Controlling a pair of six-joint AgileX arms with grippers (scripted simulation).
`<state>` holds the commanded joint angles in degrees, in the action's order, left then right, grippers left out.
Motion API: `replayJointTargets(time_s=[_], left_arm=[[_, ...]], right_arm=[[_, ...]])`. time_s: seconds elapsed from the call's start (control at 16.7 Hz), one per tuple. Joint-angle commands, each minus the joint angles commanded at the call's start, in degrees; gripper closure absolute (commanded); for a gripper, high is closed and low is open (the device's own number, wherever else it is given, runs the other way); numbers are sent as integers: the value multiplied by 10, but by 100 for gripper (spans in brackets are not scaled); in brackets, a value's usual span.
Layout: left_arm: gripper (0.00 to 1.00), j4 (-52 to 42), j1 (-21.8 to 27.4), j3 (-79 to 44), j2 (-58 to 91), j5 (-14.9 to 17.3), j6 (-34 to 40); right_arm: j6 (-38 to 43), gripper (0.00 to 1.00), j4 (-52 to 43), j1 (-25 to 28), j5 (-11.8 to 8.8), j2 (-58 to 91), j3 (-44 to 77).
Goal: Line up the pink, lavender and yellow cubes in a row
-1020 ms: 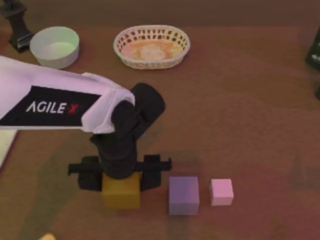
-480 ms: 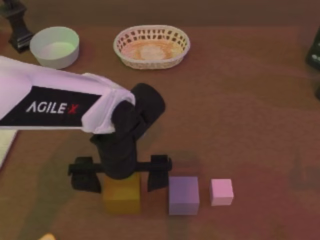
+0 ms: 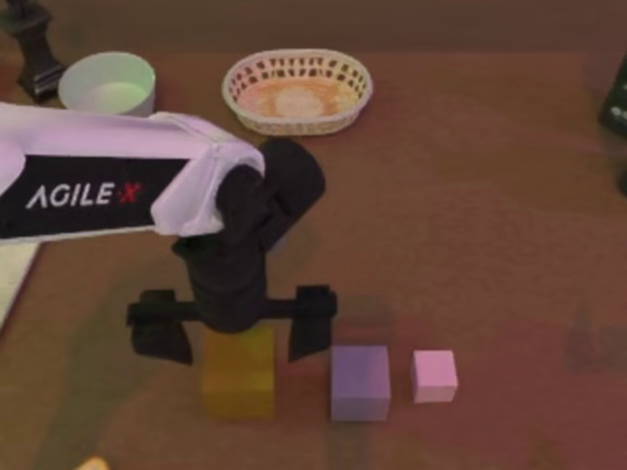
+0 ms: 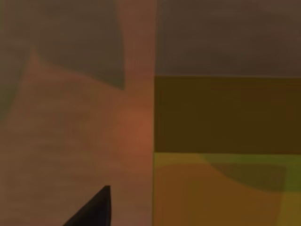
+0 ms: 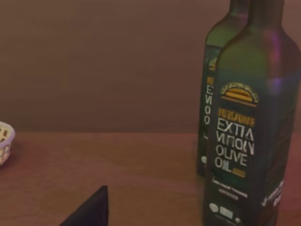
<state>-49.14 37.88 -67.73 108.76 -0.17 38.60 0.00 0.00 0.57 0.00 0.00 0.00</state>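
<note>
The yellow cube [image 3: 238, 384] rests on the table at the left end of a row. The lavender cube [image 3: 360, 382] sits to its right, and the pink cube [image 3: 434, 376] is at the right end. My left gripper [image 3: 233, 335] hovers over the yellow cube's far edge, open, its fingers spread well wider than the block and holding nothing. The left wrist view looks down on the yellow cube [image 4: 225, 188], with one dark fingertip [image 4: 96, 209] beside it. My right arm is parked outside the top view. Its wrist view shows one fingertip [image 5: 91, 212] above bare table.
A wicker basket [image 3: 297, 90] and a pale green bowl [image 3: 107, 90] stand at the back of the table. A dark stand [image 3: 34, 54] is in the back left corner. Olive oil bottles [image 5: 249, 122] stand close to the right gripper, at the table's right edge [image 3: 615, 108].
My left gripper's fingers have spread wider and lifted off the yellow cube, which stays on the table. The left arm has shifted slightly back. The other cubes have not moved.
</note>
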Motion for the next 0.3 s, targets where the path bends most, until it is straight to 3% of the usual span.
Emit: replayJointTargets(time_s=[0.3], left_arm=[[0, -82, -7, -45, -42, 0, 1]], right_arm=[[0, 0, 0, 0, 0, 0, 0]])
